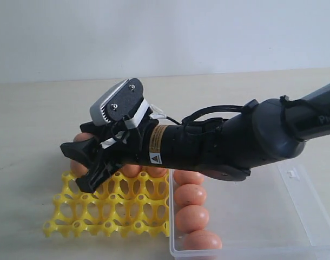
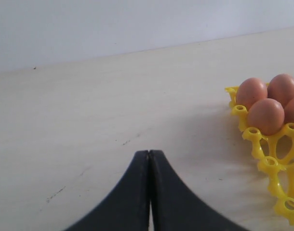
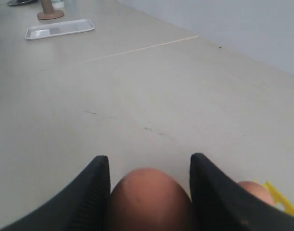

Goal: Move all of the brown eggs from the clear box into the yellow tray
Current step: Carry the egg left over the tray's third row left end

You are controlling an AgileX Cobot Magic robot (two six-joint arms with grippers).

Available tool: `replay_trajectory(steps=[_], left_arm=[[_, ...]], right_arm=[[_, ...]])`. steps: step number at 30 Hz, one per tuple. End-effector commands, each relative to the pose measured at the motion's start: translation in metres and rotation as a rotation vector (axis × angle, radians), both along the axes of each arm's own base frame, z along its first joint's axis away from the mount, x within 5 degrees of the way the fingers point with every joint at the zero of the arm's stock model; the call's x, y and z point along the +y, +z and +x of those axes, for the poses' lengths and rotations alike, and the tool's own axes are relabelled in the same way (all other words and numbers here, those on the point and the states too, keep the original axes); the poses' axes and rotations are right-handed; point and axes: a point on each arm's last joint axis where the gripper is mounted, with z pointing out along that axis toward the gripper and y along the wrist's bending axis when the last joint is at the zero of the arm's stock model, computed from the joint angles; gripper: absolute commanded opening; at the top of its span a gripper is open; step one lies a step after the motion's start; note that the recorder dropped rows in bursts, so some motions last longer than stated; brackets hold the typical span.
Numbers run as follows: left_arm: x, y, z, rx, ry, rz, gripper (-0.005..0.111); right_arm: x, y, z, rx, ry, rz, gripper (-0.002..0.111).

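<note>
My right gripper (image 3: 149, 160) is shut on a brown egg (image 3: 149, 199), one finger against each side of it. In the exterior view this gripper (image 1: 74, 167) reaches across over the far left corner of the yellow tray (image 1: 116, 211). Brown eggs (image 1: 130, 170) sit in the tray's back row, partly hidden by the arm. Several more brown eggs (image 1: 191, 218) lie along the left wall of the clear box (image 1: 295, 216). The left wrist view shows my left gripper (image 2: 149, 153) shut and empty above bare table, with the tray (image 2: 262, 144) and its eggs (image 2: 265, 115) off to one side.
The box touches the tray's right edge. A small white tray (image 3: 59, 29) and a brown-based object (image 3: 50, 12) stand far off on the table in the right wrist view. A pale wall runs behind the table.
</note>
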Motion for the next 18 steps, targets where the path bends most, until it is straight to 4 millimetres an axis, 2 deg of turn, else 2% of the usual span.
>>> replay_trajectory(steps=[1, 9, 18], left_arm=[[-0.001, 0.002, 0.0, -0.013, -0.007, -0.008, 0.0], [-0.001, 0.002, 0.0, -0.013, -0.007, -0.008, 0.0], [-0.001, 0.002, 0.0, -0.013, -0.007, -0.008, 0.0]], right_arm=[[0.012, -0.003, -0.001, -0.006, 0.042, 0.021, 0.0], [0.022, -0.011, 0.002, -0.013, 0.07, 0.015, 0.0], [0.023, -0.018, 0.001, -0.045, 0.098, -0.018, 0.0]])
